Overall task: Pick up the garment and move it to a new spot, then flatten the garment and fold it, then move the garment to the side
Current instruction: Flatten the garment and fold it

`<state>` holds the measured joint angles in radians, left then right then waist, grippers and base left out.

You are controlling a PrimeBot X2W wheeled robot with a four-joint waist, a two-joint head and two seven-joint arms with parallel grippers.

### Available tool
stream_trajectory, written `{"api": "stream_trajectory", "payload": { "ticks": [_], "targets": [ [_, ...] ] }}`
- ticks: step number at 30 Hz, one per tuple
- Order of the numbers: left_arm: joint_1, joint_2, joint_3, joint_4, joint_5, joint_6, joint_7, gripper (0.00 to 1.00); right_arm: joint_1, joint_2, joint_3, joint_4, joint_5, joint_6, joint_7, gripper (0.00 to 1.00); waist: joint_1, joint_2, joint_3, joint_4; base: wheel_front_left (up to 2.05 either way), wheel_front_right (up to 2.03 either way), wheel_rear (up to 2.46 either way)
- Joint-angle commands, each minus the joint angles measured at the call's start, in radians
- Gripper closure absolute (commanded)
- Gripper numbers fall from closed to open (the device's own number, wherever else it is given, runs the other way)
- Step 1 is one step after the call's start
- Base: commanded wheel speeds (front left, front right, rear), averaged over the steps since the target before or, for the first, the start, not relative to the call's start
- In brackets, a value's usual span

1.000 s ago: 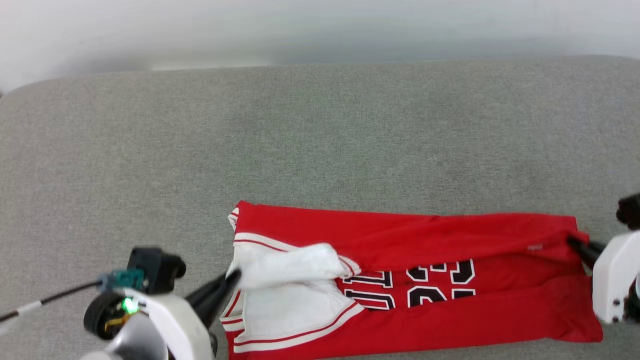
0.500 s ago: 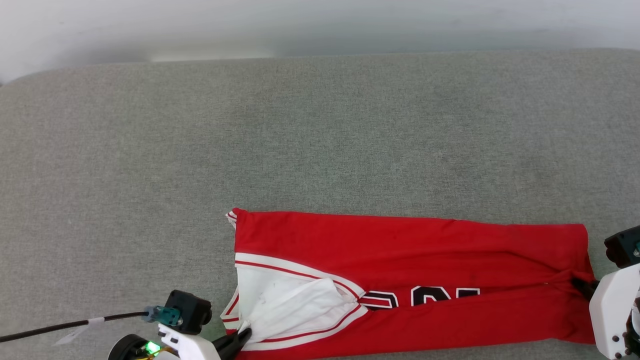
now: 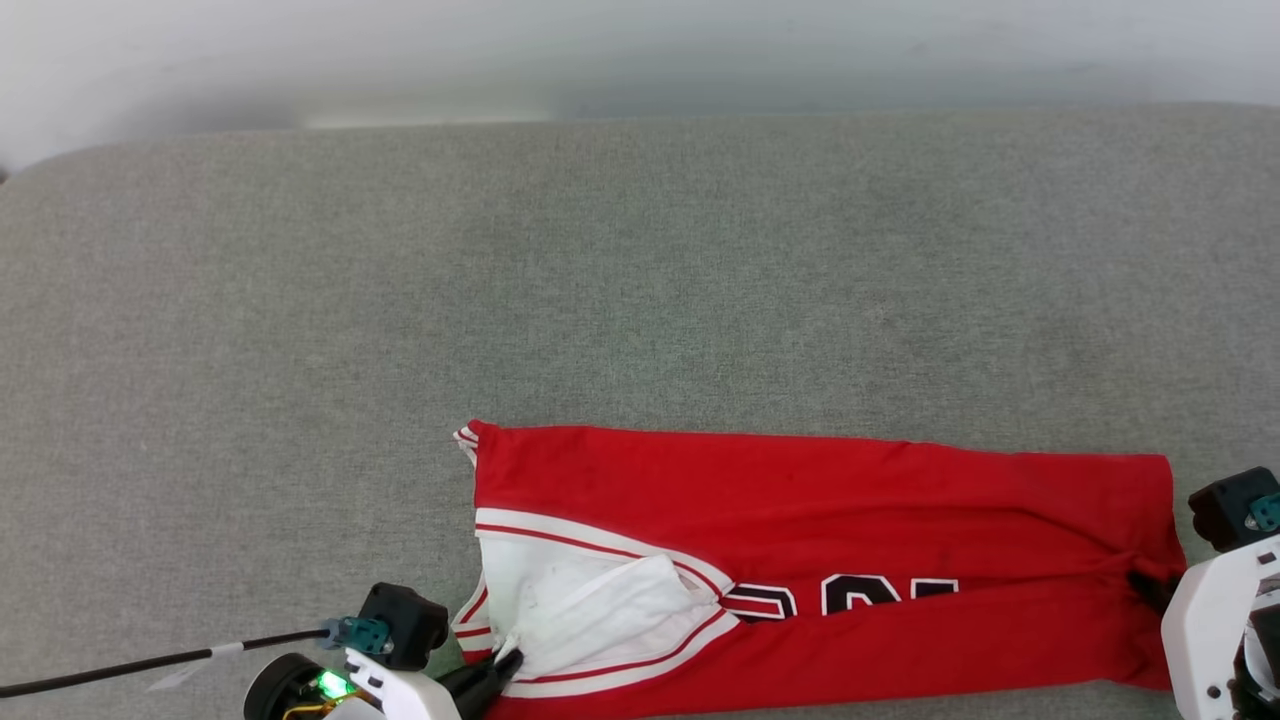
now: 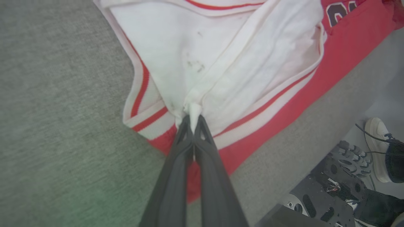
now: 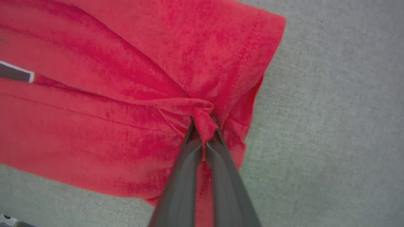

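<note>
- We are looking at the garment [image 3: 820, 560], which is lying folded into a long band across the near part of the grey surface [image 3: 640, 280]. Its white sleeve panel [image 3: 590, 605] is sitting at the left end.
- Its near edge is running close to the surface's front edge. Beyond its far edge, wide bare cloth is stretching up to the pale wall [image 3: 640, 50].
- Our left gripper [image 3: 505, 662] is pointing in low from the lower left, its fingers pinching a tuft of white sleeve fabric.
- Our right gripper [image 3: 1140, 585] is pointing in from the right, pinching a bunch of red cloth at the band's right end.
- The garment is lying between the two grippers.
</note>
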<state>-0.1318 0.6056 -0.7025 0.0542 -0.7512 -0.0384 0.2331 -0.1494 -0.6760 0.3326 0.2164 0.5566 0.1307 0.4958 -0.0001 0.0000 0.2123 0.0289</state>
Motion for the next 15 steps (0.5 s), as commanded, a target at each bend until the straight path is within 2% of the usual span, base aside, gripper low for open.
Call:
{"api": "stream_trajectory", "payload": {
  "ticks": [1,9,15],
  "targets": [
    [-0.007,-0.004,-0.004,0.009,0.010,0.000,-0.006,0.00,-0.002,0.007,0.007,0.007,0.009,0.000,-0.002,0.00,0.0001,0.0000,-0.011,-0.003,0.00,0.00,0.00],
    [0.020,0.001,0.044,-0.033,0.023,0.036,-0.114,0.00,-0.008,0.010,-0.038,-0.074,0.065,0.000,0.004,0.00,0.0001,0.0000,-0.072,-0.016,0.00,0.00,0.00],
    [0.044,-0.007,0.149,-0.119,0.050,0.112,-0.306,0.00,0.020,0.055,-0.164,-0.172,0.080,0.000,0.032,0.00,0.0001,0.0000,-0.088,-0.020,0.00,0.00,0.00]
  ]
}}
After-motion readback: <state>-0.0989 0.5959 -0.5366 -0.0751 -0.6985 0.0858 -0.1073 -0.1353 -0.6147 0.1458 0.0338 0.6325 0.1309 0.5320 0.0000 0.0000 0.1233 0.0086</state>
